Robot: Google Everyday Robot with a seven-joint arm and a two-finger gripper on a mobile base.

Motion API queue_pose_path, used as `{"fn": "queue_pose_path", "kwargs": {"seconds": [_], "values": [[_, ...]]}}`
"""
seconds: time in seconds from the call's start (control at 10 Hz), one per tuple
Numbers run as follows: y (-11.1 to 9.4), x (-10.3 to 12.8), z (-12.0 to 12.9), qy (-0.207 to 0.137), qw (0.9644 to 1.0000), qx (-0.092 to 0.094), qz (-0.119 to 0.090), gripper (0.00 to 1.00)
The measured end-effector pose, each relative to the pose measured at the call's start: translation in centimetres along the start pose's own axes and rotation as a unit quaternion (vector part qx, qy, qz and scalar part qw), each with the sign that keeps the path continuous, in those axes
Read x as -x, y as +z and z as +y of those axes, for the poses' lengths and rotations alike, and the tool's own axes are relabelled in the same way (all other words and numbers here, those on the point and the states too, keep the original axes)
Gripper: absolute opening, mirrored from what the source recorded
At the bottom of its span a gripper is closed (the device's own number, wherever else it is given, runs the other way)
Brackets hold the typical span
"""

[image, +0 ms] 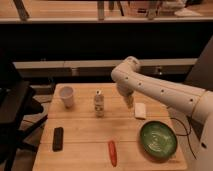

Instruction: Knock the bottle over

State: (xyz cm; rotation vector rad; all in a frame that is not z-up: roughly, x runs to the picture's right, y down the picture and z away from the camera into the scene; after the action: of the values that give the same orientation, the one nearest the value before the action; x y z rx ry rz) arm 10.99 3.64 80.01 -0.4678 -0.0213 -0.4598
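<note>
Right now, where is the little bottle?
In the camera view, the bottle stands upright toward the back of the table, between the white cup on the picture's left and the claw hanging on its right, apart from both.

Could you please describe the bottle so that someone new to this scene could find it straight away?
On the wooden table, look at the back row: the bottle stands upright between the white cup and the claw, which hangs to its right in the picture. It is pale, white-capped and taller than the cup.
</note>
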Motion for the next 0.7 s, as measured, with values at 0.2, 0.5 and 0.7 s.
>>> {"fn": "queue_pose_path", "kwargs": {"seconds": [0.2, 0.5, 0.7], "values": [[0.04, -0.15, -0.09, -0.003, 1.0, 0.0, 0.004, 0.8], [0.18, 0.23, -0.64, -0.015, 0.9998, -0.001, 0.01, 0.8], [0.21, 0.36, -0.87, -0.02, 0.9997, -0.001, 0.013, 0.8]]}}
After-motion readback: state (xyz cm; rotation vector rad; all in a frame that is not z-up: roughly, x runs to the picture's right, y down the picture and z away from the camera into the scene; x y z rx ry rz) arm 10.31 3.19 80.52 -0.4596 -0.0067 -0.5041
